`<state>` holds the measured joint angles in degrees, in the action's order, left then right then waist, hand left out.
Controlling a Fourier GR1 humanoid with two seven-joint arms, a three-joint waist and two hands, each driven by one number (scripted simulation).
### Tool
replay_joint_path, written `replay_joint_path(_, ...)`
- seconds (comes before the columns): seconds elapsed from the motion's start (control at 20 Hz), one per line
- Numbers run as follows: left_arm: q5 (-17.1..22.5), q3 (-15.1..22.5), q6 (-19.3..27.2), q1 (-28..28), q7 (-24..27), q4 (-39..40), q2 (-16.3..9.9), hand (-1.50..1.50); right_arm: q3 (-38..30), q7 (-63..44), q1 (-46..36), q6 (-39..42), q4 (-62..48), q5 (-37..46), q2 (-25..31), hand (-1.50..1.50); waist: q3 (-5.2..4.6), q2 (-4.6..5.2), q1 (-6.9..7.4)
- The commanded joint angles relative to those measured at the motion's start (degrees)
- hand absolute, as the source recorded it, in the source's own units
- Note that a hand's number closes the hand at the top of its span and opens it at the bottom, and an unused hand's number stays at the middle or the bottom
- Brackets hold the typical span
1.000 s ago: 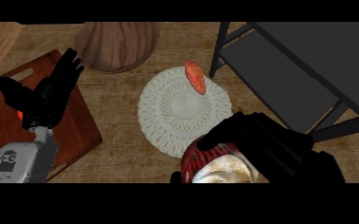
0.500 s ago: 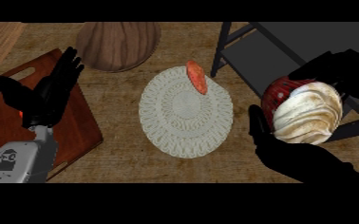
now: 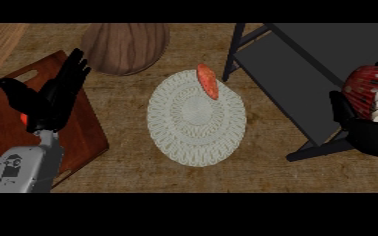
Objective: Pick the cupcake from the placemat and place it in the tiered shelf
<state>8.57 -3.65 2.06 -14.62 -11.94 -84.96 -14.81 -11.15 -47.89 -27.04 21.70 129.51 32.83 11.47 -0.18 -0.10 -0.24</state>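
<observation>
My right hand (image 3: 359, 130) shows at the right edge, curled round the cupcake (image 3: 364, 89), whose dark red wrapper is all that shows; the rest runs out of the picture. The cupcake is over the right part of the dark tiered shelf (image 3: 295, 70). The white woven placemat (image 3: 196, 117) lies in the middle of the counter with an orange-red piece of food (image 3: 208, 81) on its upper edge. My left hand (image 3: 52, 97) rests open at the left, fingers up, over a reddish board.
A reddish-brown cutting board (image 3: 44, 125) lies at the left under my left hand. A round wooden bowl (image 3: 123, 46) stands at the top, left of the shelf's black leg (image 3: 235, 55).
My right hand has carried the cupcake from the placemat's lower right up and to the right, over the shelf and partly out of view. The left hand has stayed still.
</observation>
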Motion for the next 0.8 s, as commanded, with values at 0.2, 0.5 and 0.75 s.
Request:
replay_joint_path(0.2, -1.2, -0.6, -0.4, 0.7, 2.7, 1.2, 1.3, 0.0, -9.0, 9.6, 5.9, -0.3, -5.1, -7.3, 4.2, 1.5, 0.19, 0.12, 0.04)
replay_joint_path(0.5, -1.0, -1.1, -0.5, -1.6, 0.6, 1.7, 0.8, 0.0, -11.3, 17.8, 6.1, -2.8, -14.5, -7.7, 5.8, 1.5, 0.23, 0.44, 0.13)
replay_joint_path(0.75, -0.9, -0.4, -0.8, -1.0, 0.0, 0.2, 1.1, 0.0, -14.6, 15.5, 4.6, -8.5, -17.3, -2.2, 6.8, -1.5, 0.21, 0.56, 0.26)
